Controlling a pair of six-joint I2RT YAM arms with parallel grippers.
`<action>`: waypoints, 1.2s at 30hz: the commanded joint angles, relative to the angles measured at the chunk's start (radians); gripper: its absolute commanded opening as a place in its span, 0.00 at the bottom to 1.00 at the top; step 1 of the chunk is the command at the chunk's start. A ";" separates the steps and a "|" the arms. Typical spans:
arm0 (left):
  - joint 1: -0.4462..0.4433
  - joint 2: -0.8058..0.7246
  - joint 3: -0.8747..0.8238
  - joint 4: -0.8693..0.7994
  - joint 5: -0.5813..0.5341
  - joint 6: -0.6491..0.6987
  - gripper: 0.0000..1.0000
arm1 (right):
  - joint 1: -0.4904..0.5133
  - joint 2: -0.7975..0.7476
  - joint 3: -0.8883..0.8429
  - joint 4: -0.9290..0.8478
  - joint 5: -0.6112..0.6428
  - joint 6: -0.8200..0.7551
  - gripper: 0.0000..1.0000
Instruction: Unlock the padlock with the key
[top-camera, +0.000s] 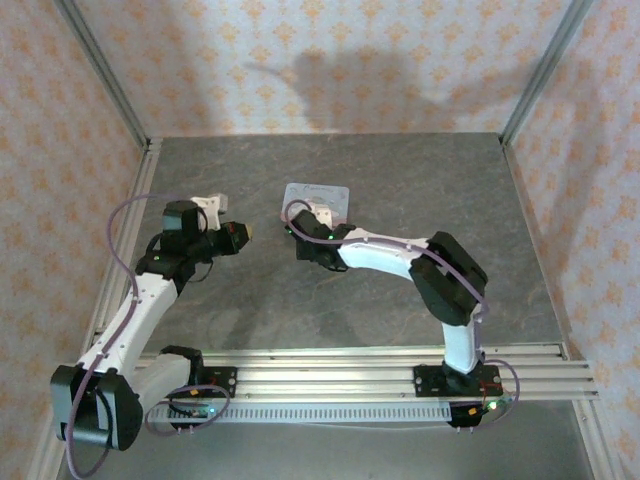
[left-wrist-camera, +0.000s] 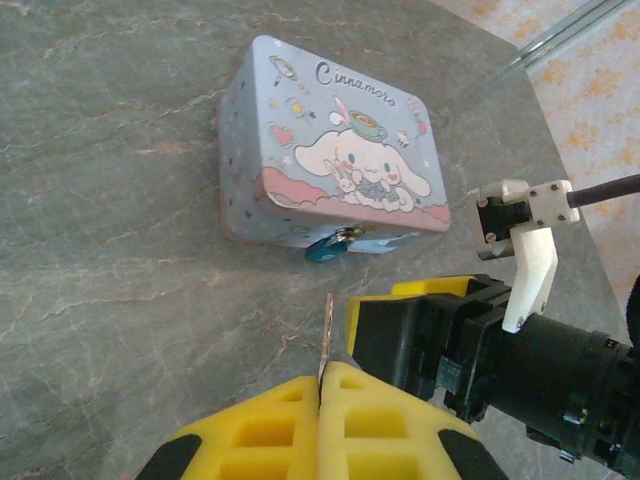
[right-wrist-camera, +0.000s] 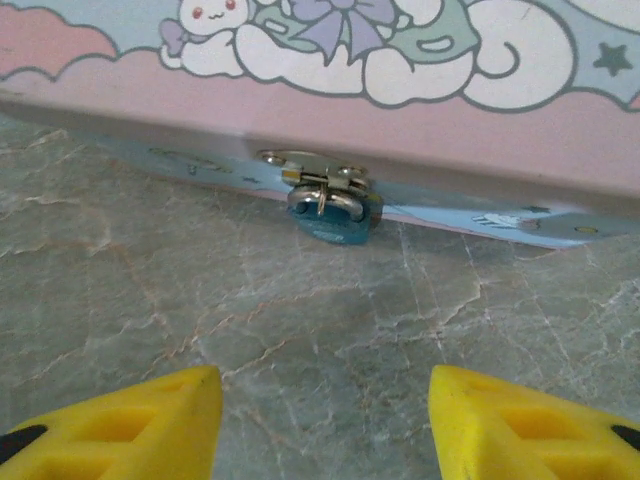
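Left of the table's middle, left gripper clamps the key pointing at the padlock; right gripper gapes, likely to steady it.

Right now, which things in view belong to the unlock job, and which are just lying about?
Job:
- padlock, shackle closed through the hasp
- key, pinched in the left tool
- right tool, open, facing the padlock

Just there:
- cartoon tin that the padlock hangs from
- table
- wallpapered walls

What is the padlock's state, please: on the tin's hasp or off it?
On: the padlock hangs from the hasp of the tin, shackle threaded through it.
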 joint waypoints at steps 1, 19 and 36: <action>0.010 -0.020 -0.015 -0.008 0.015 0.007 0.00 | 0.000 0.036 0.048 0.008 0.076 0.039 0.55; 0.012 -0.027 -0.041 0.023 0.039 -0.002 0.00 | -0.026 0.175 0.138 0.021 0.179 0.103 0.48; 0.011 -0.015 -0.059 0.037 0.047 -0.004 0.00 | -0.031 0.233 0.207 0.010 0.196 0.073 0.48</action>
